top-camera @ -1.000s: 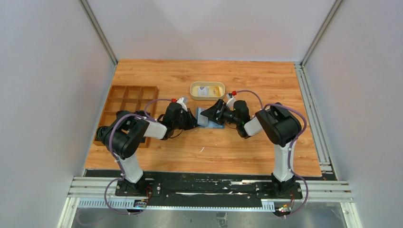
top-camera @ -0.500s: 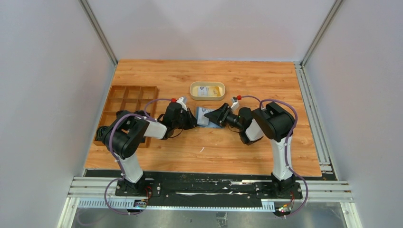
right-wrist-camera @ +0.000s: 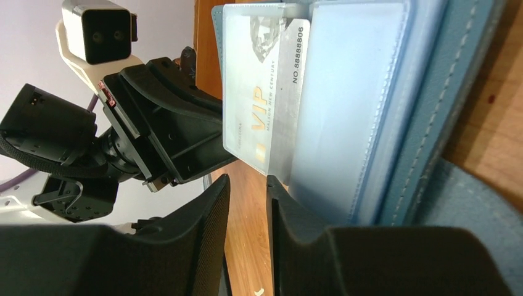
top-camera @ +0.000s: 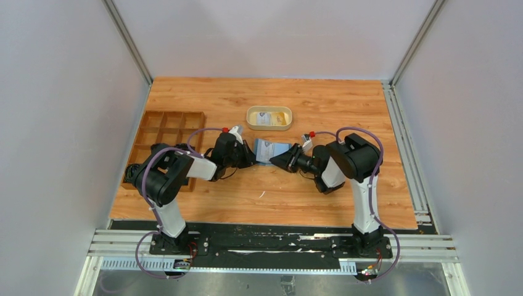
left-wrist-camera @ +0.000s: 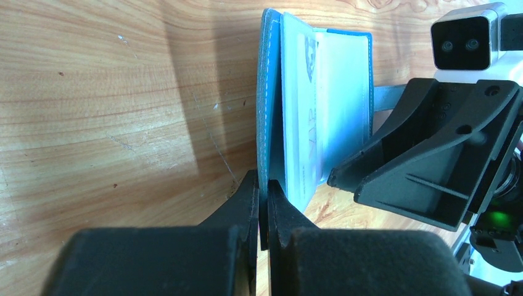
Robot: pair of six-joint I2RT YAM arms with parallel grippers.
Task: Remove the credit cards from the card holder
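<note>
Teal-blue book-fold card holder (top-camera: 275, 154) open on the brown wooden tabletop (top-camera: 308, 191), between both arms. Left gripper (left-wrist-camera: 264, 185): jaws clenched on its upright teal cover. Pale silvery VIP credit card (right-wrist-camera: 262, 92) sticking out of a clear inner pocket. Right gripper (right-wrist-camera: 248, 185): jaws narrowly parted, grasping nothing, tips just at the card's free corner.
</note>
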